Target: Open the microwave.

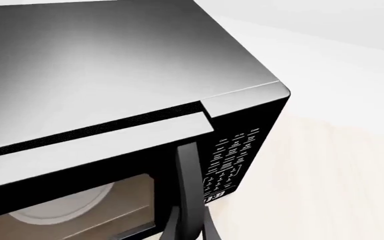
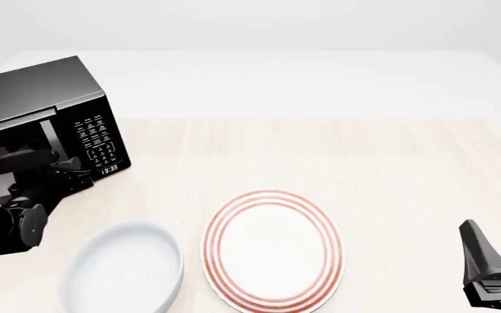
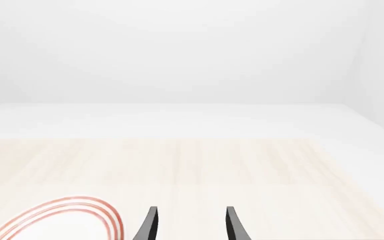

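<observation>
The microwave (image 2: 46,124) stood at the table's (image 2: 320,150) far left, the left claw (image 1: 188,227) at its door handle (image 1: 186,185), apparently clenched on it. The right claw (image 3: 188,225) hung released, near right.

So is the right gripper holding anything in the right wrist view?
No. The right gripper has its two fingers apart over the bare wooden table, with nothing between them; the red-ringed plate lies off to one side.

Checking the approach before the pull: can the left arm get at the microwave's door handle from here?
Probably yes. The left gripper is right by the microwave, its fingers either side of the handle; grip unconfirmed.
</observation>
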### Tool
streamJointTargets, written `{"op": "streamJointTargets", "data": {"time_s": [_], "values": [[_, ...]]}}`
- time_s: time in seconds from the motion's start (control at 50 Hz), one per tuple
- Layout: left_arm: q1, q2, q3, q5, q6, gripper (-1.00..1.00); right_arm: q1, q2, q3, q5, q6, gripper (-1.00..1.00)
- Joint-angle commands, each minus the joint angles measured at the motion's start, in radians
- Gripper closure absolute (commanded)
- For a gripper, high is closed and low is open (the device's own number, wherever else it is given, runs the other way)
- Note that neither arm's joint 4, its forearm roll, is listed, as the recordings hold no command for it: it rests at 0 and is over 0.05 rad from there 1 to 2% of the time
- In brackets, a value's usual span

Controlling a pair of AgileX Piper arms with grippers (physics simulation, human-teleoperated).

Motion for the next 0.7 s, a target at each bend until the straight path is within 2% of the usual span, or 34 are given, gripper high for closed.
{"op": "streamJointTargets", "data": {"time_s": [0.02, 0.7], "values": [[-0.022, -0.063, 0.017, -0.008, -0.001, 1.00, 0.001, -0.011, 0.000, 0.011, 0.000, -1.00], [-0.030, -0.148, 0.104, -0.039, 0.015, 1.00, 0.002, -0.016, -0.002, 0.018, -0.001, -1.00]]}}
